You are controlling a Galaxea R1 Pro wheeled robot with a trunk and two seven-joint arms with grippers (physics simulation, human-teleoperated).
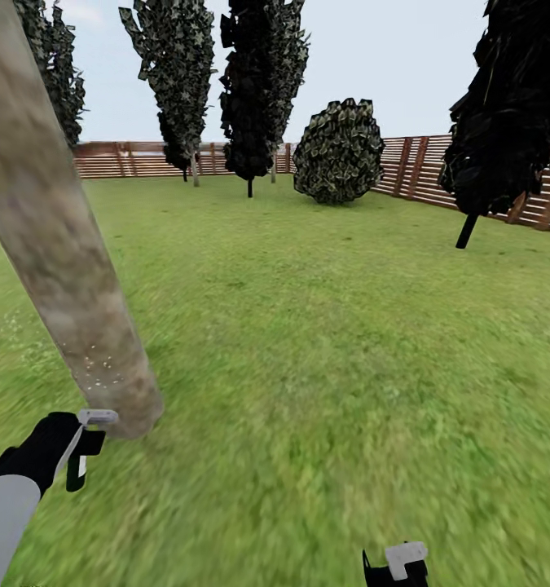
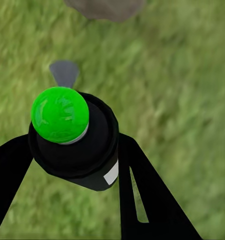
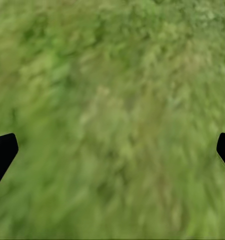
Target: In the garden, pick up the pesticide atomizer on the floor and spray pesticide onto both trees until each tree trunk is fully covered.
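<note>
Green grass lawn (image 1: 323, 342), brown slatted wooden fence (image 1: 413, 167) along the back, dark trees (image 1: 262, 81), round bush (image 1: 338, 151), pale overcast sky (image 1: 405, 57)

Left gripper (image 2: 67, 165) clamped on a bottle, arm low, right gripper (image 3: 112, 150) spread wide, pointing down

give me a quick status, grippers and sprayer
Left gripper shut on the atomizer, top showing green. Right gripper open over grass. Tree trunk close ahead, white speckles near its base. Nothing in the way.
</note>
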